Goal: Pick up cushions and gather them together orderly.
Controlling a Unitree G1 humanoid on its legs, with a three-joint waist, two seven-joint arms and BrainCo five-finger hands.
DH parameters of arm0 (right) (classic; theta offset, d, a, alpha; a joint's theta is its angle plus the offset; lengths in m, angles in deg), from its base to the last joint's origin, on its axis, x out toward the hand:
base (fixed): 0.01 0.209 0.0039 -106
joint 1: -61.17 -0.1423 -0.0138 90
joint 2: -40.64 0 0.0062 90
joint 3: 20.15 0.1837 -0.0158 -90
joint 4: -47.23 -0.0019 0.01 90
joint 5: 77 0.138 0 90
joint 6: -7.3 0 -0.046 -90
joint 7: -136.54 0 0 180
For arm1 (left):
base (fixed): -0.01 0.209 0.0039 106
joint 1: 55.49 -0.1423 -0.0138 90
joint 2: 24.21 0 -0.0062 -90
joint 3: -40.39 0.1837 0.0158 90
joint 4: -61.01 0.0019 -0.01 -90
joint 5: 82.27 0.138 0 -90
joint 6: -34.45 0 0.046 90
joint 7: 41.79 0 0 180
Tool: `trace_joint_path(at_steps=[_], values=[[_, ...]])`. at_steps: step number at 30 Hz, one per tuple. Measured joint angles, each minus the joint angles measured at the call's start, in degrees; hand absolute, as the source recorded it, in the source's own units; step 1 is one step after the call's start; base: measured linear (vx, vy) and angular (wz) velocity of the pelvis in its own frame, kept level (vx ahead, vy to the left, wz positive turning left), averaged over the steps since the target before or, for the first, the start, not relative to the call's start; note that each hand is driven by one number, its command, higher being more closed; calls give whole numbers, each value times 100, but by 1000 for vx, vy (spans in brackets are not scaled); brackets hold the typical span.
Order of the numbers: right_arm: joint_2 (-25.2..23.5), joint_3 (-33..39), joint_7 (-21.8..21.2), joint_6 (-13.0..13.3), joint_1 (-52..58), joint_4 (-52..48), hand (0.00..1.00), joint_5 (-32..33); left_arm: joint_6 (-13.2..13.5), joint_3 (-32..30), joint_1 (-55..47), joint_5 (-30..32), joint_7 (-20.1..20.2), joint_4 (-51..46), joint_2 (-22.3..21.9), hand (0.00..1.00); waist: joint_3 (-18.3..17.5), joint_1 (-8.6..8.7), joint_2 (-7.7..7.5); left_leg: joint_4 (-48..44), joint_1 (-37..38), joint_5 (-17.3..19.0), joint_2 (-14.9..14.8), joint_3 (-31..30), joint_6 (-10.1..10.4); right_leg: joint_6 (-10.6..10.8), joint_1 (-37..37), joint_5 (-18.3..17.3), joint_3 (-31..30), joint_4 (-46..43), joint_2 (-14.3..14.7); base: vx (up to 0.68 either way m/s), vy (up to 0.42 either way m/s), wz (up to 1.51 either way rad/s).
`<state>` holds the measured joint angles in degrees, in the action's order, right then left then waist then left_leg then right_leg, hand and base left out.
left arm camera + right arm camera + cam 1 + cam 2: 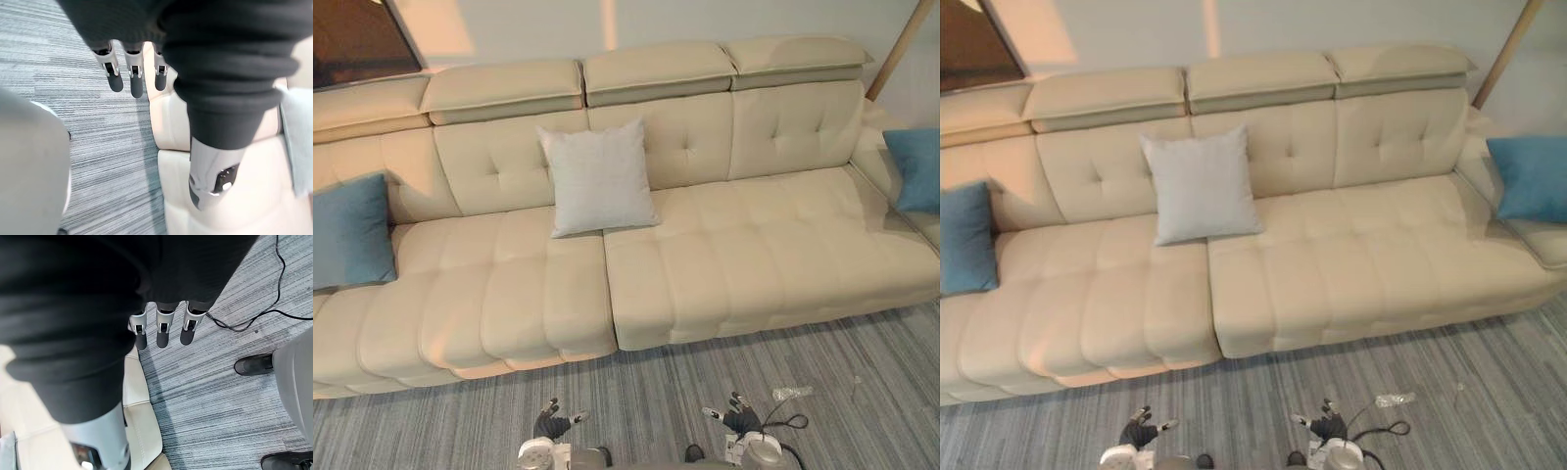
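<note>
You had the left hand (551, 421) low over the grey striped carpet (656, 387), in front of the long cream tufted leather sofa (754, 245) and well apart from it. Its fingers (115, 78) were straight and relaxed and held nothing. The right hand (736, 416) hung beside it over the same carpet, its fingers (163, 330) likewise straight and spread, with nothing in its grasp. None of the cushions was in either hand; all three lay on the sofa. The light grey square fabric cushion (599, 176) stood tilted against the backrest near the middle, with its lower edge on the seat above the seam between the two seat sections. A blue square cushion (350, 230) leaned at the sofa's left end, and a second blue cushion (913, 168) lay on the armrest at the right end. The three were well apart from one another, the grey one between the two blue ones. A small clear crumpled piece of plastic (793, 393) lay on the carpet just right of the right hand. A light wooden pole (901, 44) slanted behind the sofa's right end.
</note>
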<state>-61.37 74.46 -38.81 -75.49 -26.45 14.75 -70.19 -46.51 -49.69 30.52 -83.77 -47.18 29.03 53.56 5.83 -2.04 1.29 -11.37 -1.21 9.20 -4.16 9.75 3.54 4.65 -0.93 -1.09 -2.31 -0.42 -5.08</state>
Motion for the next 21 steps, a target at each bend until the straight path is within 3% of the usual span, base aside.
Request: trace_joint_path(at_steps=[5, 6, 7, 8, 9, 11, 12, 13, 15, 16, 17, 18, 19, 20, 21], values=[[12, 170, 3, 1, -299, 0, 0, 3, -2, -5, 25, 36, 34, 0, 50, 0, 58, -6, -93, 18, -64, 214, -122, 798, 83, -47, 657, 391, -833, 116, 218, -47, 0, -114], [11, 161, 6, -1, -464, 11, 0, 3, -20, -7, 72, 35, 34, -2, 44, 0, 132, 1, -75, 61, -72, 283, -282, 1218, 76, -696, 827, 294, -52, 173, 162, -72, 1, -169], [22, 162, 9, -1, -498, 31, 0, 2, -32, -7, 101, 35, 34, -5, 36, 0, 146, -1, -43, 63, -71, 280, -392, 1420, 94, -868, 902, 246, 577, 53, 104, -29, -23, -174], [5, 160, 10, -8, -575, 102, 0, 2, -47, -10, 127, 37, 34, -15, 62, 0, 180, -18, 7, 26, -60, 202, -589, 1823, 124, -942, 1093, 196, 1820, -243, -62, 43, -46, -164], [-8, 130, 8, -6, -606, 170, 0, -1, -66, -4, 138, 38, 39, -17, 121, 0, 151, -15, -76, 6, 8, 210, -648, 2188, 134, -1079, 1180, 66, 3205, -558, -254, 121, -85, -160], [42, 145, 27, -12, -614, 233, 0, -2, -82, -71, 181, 38, 55, -32, 106, 0, 154, -37, -95, 16, 156, 204, -727, 2480, 183, -1058, 1132, 163, 4411, -841, -442, 153, -109, -149], [64, 145, 24, -11, -564, 229, 0, -6, -82, -67, 223, 38, 61, -34, 103, 0, 187, -36, -96, 57, 325, 183, -741, 2506, 216, -1005, 1139, 33, 4588, -937, -387, 197, -186, -143], [82, 152, 24, -9, -553, 217, 0, -5, -82, -67, 242, 38, 63, -20, 106, 0, 214, -33, -68, 76, 441, 186, -743, 2516, 218, -870, 1126, -76, 4448, -974, -354, 199, -201, -133], [111, 195, 23, -11, -532, 199, 0, -4, -82, -56, 321, 102, 70, 4, 47, 0, 282, -16, 39, -83, 652, 189, -857, 2574, 221, -881, 1104, -325, 4128, -1186, -270, 218, -214, -86], [82, 167, 12, -9, -338, 200, 0, 1, -75, -51, 415, 162, 80, 6, 11, 0, 328, 47, 29, -1488, 369, 188, -1359, 2340, 176, -881, 843, -530, 3997, -1142, -103, 276, -318, -66], [92, 93, 15, -12, -274, 224, 0, 2, -76, -68, 372, 165, 88, 13, -30, 0, 382, 11, 64, -2852, -24, 87, -1805, 1940, -247, -909, 494, -590, 3769, -903, 170, 227, -261, -74], [89, 20, 22, -11, -296, 231, 0, 3, -78, -69, 314, 163, 99, 10, -49, 0, 413, -51, 59, -3362, -242, 260, -1828, 1603, -247, -985, 418, -658, 3606, -856, 242, 178, -140, -112], [109, -39, 44, -10, -404, 249, 0, 7, -60, -117, 290, 147, 106, -94, -32, 0, 436, -132, 71, -3774, -628, 517, -1579, 1041, -29, -1013, 328, -692, 3322, -822, 310, 191, -4, -131], [124, -30, 52, -9, -571, 254, 0, 13, -68, -118, 310, 143, 93, -177, -14, 0, 543, -164, 31, -3719, -1011, 727, -1136, 470, 53, -1017, 192, -696, 3062, -735, 336, 209, 8, -124], [136, -30, 52, -6, -620, 256, 0, 14, -67, -116, 308, 140, 82, -198, -18, 0, 572, -170, 14, -3575, -1179, 778, -955, 276, 23, -1016, 152, -697, 2945, -707, 340, 213, 33, -110]])
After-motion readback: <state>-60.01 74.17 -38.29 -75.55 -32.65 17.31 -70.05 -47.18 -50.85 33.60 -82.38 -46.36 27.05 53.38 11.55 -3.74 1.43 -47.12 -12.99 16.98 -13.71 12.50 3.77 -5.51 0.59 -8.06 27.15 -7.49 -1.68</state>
